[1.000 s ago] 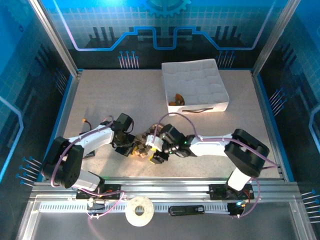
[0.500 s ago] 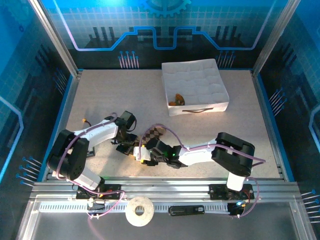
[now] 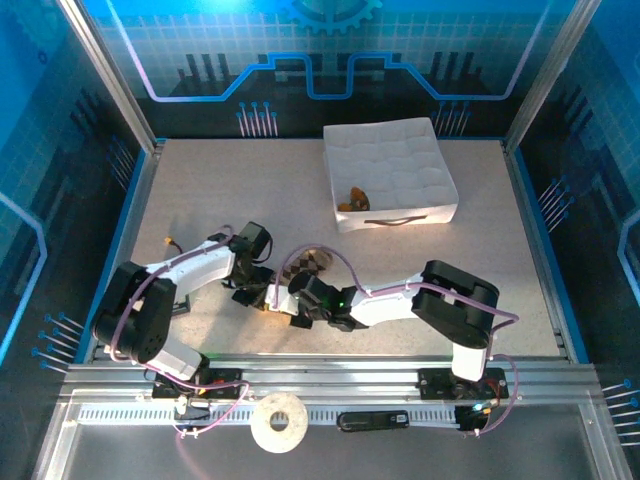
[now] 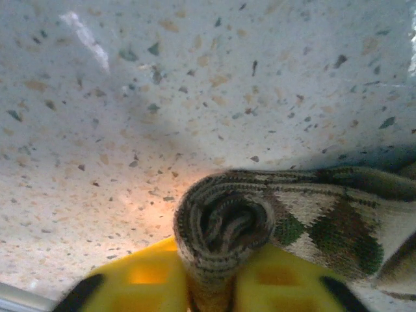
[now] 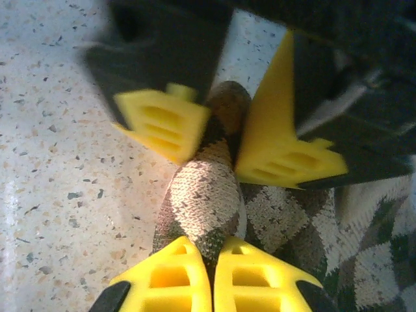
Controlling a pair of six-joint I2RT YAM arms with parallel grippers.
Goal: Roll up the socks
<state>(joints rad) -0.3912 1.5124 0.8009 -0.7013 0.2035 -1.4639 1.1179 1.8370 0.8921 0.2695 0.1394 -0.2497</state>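
Between both pincers, argyle sock (image 4: 224, 224) tightly coiled.

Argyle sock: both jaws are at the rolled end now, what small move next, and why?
Probably ease the left gripper off and back. The right gripper is shut on the argyle sock beside the roll, so it can take over, and the left jaws crowd the same spot, with the unrolled part waiting.

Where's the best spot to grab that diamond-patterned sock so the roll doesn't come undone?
Probably across the rolled end of the argyle sock, pinching its two curved sides from above. The spiral is a tight, firm bundle there, while the flat tail trails loose to one side and would give nothing to hold.
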